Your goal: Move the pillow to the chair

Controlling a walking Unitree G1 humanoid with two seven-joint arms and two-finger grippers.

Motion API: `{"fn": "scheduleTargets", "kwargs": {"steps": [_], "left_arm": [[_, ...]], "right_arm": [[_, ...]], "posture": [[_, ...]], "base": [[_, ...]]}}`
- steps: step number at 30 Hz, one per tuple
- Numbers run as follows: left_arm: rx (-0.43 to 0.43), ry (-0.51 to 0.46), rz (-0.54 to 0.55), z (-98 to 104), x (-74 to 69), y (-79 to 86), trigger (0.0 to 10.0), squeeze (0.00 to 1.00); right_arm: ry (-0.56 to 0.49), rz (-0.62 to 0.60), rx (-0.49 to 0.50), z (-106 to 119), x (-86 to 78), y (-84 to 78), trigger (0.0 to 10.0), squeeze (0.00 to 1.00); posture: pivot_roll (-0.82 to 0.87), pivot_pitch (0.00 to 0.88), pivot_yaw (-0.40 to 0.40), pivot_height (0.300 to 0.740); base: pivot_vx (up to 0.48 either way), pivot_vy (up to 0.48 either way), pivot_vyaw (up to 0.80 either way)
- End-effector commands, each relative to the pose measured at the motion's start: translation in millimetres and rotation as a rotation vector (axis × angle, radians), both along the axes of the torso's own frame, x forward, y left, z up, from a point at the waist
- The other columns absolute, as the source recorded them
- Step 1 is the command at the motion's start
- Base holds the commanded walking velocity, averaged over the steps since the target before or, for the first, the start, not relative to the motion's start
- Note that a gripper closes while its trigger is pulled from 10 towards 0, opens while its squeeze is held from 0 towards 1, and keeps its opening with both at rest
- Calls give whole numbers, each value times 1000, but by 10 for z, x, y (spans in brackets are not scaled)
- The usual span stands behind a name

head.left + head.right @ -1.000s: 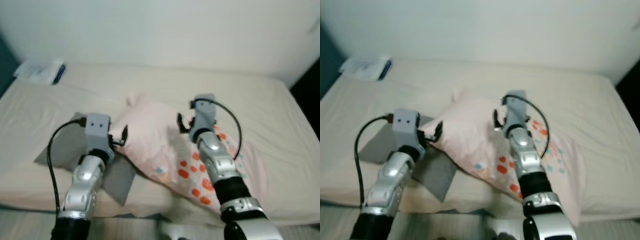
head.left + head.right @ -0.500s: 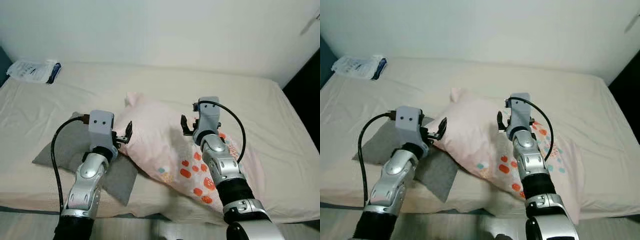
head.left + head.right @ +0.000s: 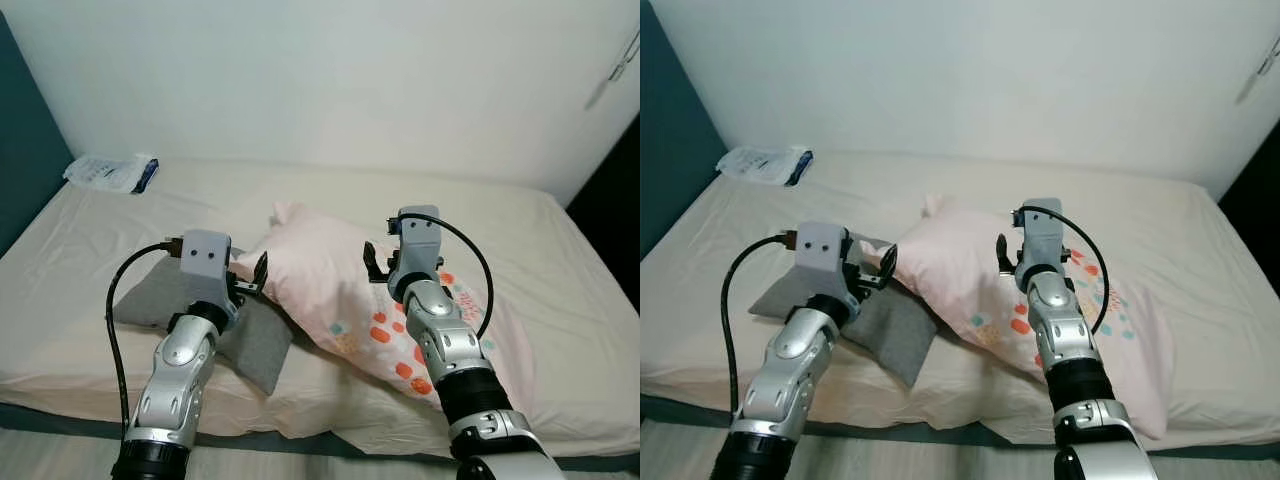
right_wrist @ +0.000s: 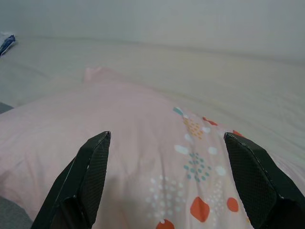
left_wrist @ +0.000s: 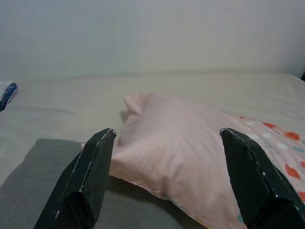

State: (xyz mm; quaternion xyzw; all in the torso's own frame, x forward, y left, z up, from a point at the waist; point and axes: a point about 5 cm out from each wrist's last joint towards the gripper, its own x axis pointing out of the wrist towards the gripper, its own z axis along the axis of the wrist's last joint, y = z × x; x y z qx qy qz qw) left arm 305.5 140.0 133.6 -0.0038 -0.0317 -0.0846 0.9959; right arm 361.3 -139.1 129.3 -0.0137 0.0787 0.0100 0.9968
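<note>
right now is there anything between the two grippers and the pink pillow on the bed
Nothing visible stands in the way. The left gripper and the right gripper are both open and hover just short of the pink pillow. The grey pillow lies beside and partly under the pink one, below the left gripper, not in its path.

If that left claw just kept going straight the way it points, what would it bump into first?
Most likely the pink pillow: it lies straight ahead between the open fingers of the left gripper, partly resting on the grey cushion. Depth is hard to judge.
</note>
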Motion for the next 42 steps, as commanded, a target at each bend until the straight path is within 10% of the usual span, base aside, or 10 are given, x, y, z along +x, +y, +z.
{"fn": "scheduleTargets", "kwargs": {"steps": [1, 42], "left_arm": [[27, 38, 13, -74, -1, 26, 10000, 0], [61, 68, 82, -141, -12, 68, 10000, 0]], "right_arm": [[16, -8, -1, -47, -25, -11, 10000, 0], [-24, -5, -2, 6, -49, -39, 10000, 0]], "posture": [[-12, 116, -43, 731], [-22, 130, -49, 642]], "base": [[0, 0, 0], [0, 0, 0]]}}
